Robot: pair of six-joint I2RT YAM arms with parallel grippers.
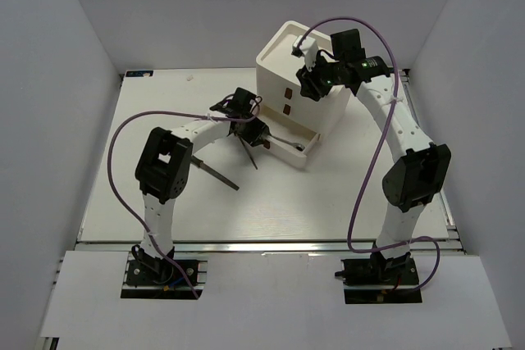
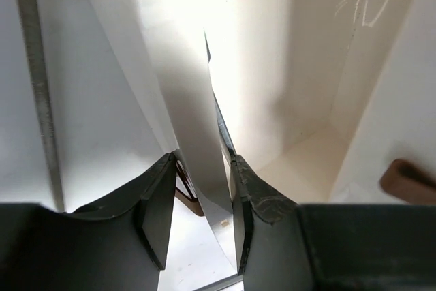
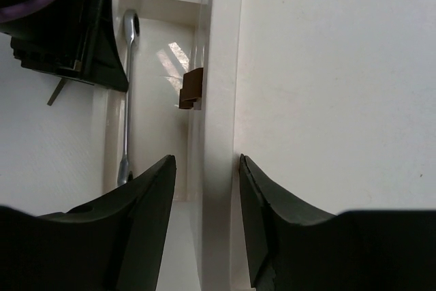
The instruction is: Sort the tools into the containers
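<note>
Both hands at the white box (image 1: 275,75), its bottom drawer (image 1: 305,157) pulled out
Top view: the left arm bends low over the desk (image 1: 287,211), the left hand (image 1: 248,131) at the drawer's left edge; the right hand (image 1: 312,84) points down onto the box's top rim; a grey wrench (image 1: 289,146) lies in the drawer, a thin dark tool (image 1: 217,174) on the desk. Left wrist: its fingers (image 2: 160,202) flank a thin white wall (image 2: 194,120); clenched or free, I cannot tell; a faint scrawl (image 2: 364,1) on an inner wall is unreadable. Right wrist: its fingers (image 3: 160,195) straddle the rim (image 3: 218,66), grip likewise unclear; the wrench and a red-brown tab (image 3: 193,90) show beyond
</note>
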